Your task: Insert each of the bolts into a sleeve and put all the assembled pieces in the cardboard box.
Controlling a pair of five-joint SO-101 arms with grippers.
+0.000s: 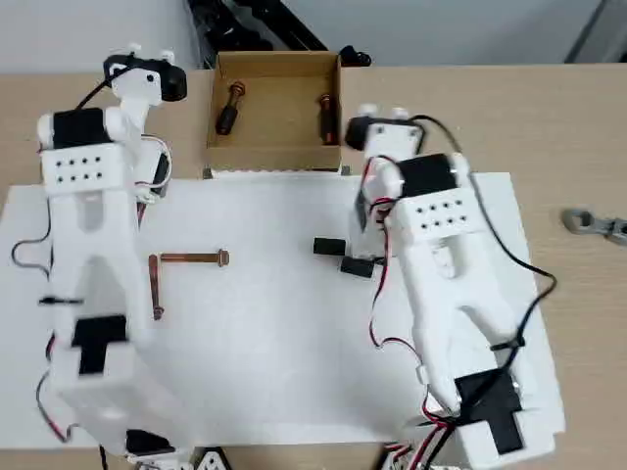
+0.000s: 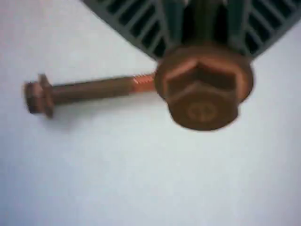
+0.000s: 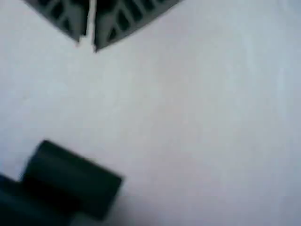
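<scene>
Left gripper (image 2: 202, 28) clamps a copper hex-flange bolt (image 2: 203, 89); right gripper (image 3: 88, 41) closed, empty.

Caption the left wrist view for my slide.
Left gripper clamps a copper bolt, head toward the camera; a second bolt lies on the white sheet behind.

We see a white sheet (image 1: 274, 333) covering most of the wooden tabletop (image 1: 549, 108). It stops just short of the near edge and leaves bare wood along the far edge and the right side. A metal wrench (image 1: 591, 223) lies on that bare wood at the tabletop's right edge, off the sheet. Something dark (image 1: 250, 24) that we cannot identify sits beyond the far edge.
</scene>
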